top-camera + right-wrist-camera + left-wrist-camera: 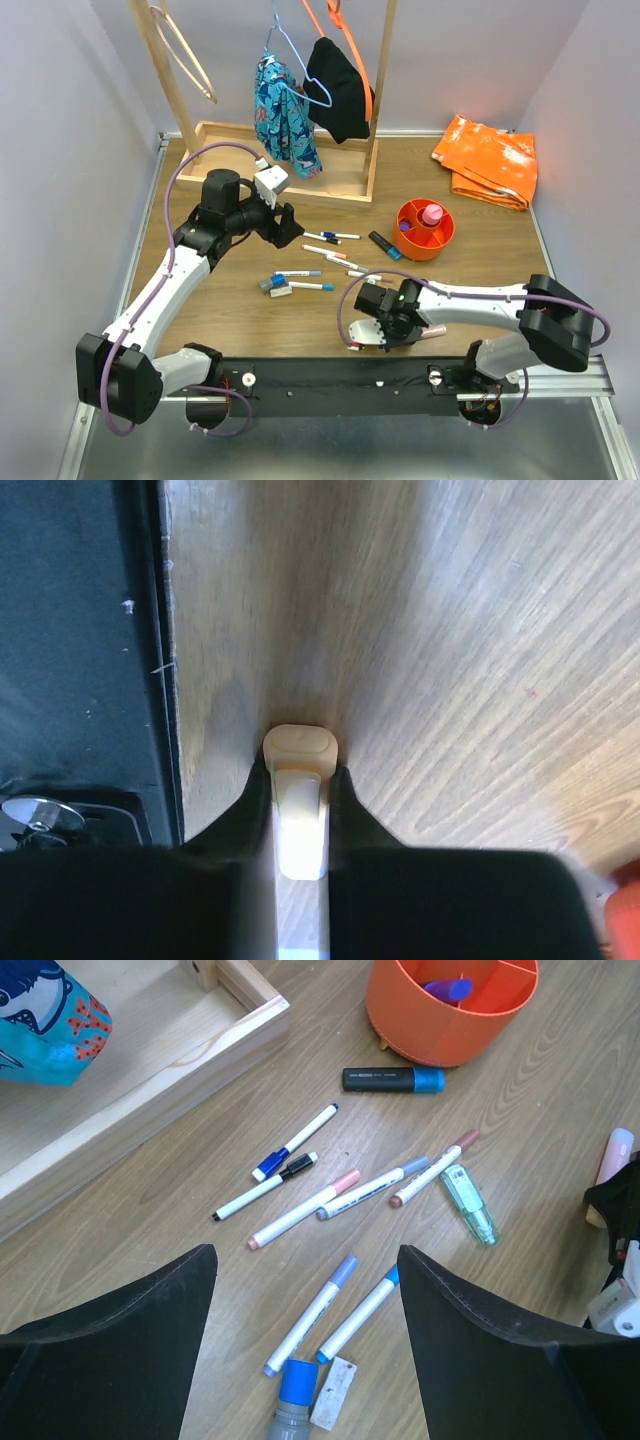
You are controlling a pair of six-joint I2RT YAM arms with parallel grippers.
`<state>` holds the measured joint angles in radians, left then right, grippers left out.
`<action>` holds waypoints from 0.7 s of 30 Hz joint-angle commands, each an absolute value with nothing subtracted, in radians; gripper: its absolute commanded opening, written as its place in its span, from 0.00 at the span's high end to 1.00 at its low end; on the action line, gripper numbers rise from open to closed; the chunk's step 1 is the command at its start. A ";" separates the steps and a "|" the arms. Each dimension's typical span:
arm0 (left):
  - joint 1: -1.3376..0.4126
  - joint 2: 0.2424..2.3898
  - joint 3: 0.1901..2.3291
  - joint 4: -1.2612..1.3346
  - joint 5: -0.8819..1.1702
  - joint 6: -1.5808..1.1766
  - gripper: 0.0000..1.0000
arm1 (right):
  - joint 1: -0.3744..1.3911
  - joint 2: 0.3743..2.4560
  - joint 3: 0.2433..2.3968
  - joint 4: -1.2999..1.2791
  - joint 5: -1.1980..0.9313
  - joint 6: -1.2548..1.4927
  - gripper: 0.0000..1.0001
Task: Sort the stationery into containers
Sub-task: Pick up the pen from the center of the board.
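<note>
The orange cup stands right of centre and holds a pink highlighter; its wall also shows in the left wrist view. Several thin white pens lie scattered on the wood, with a black highlighter and a mint-green piece. My left gripper hovers open and empty above the pens. My right gripper sits low near the front rail, shut on a pink highlighter.
A wooden rack base with hanging clothes stands at the back. An orange bag lies at the back right. A grey marker with blue cap and a white eraser lie near the pens. The black rail is beside my right gripper.
</note>
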<state>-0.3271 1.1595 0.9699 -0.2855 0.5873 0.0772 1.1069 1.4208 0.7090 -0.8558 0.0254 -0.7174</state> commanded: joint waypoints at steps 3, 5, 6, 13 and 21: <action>-0.321 1.131 0.959 -0.308 0.689 0.064 0.18 | 0.961 1.515 0.891 -0.834 -0.050 -0.621 0.99; -0.321 1.123 0.948 -0.324 0.719 0.071 0.18 | 0.911 1.519 1.017 -0.857 -0.096 -0.601 0.99; -0.321 1.123 0.946 -0.328 0.724 0.078 0.18 | 0.870 1.519 1.058 -0.868 -0.142 -0.582 0.99; -0.344 1.180 1.046 -0.443 0.768 0.149 0.18 | 0.645 1.545 1.376 -0.825 -0.340 -0.508 0.99; -0.353 1.230 1.083 -0.433 0.767 0.143 0.18 | 0.500 1.396 1.238 -0.352 -0.358 -0.350 0.99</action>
